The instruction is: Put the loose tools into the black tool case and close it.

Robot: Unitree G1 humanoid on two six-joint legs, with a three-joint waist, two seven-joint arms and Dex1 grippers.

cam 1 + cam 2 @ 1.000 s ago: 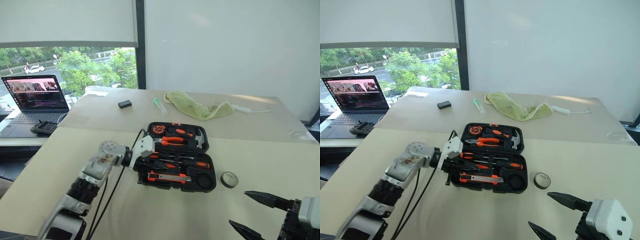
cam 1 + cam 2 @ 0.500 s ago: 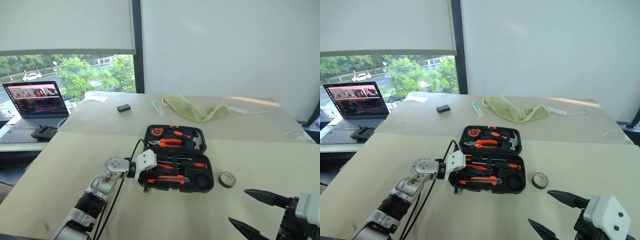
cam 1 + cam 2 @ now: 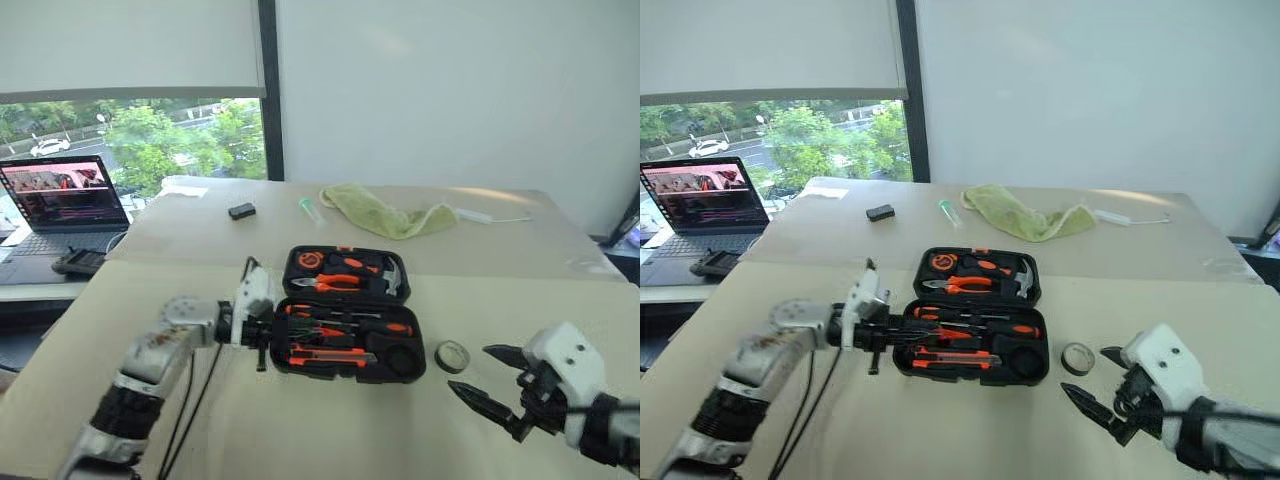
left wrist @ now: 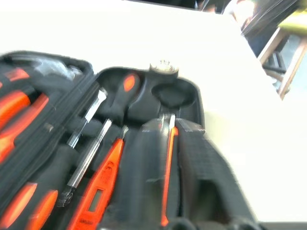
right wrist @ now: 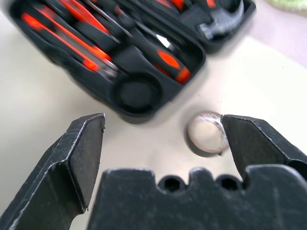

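Two long screwdrivers (image 3: 352, 326) in the near half of the tool case (image 3: 345, 373), side by side in their moulded slots. Just in front of them, in the same half, an orange-and-black knife (image 3: 335, 353); beside the screwdrivers, in the left wrist view, a small orange tester (image 4: 96, 196). At the right end of that half, a round recess with nothing in it. In the far half: pliers (image 3: 340, 283), hammer (image 3: 391, 275) and tape measure (image 3: 312, 260). Case wide open, flat on the pale worktop (image 3: 330, 430).

Outside the case, just beside its right end and apart from it, a small tape roll (image 3: 452, 356), flat on the worktop.

Left end effector (image 3: 263, 338) at the left edge of the near half, pointing across the case; nearly closed.

Right end effector (image 3: 470, 370) low over the worktop, near the tape roll on its near right side, released and spread wide, grasping nothing. In the right wrist view, tape roll close against the inner side of one finger (image 5: 259, 141), contact impossible to tell.

Farther back on the worktop, a green cloth (image 3: 385, 212) and a small black box (image 3: 241, 210); off to the left, an open laptop (image 3: 60, 195).
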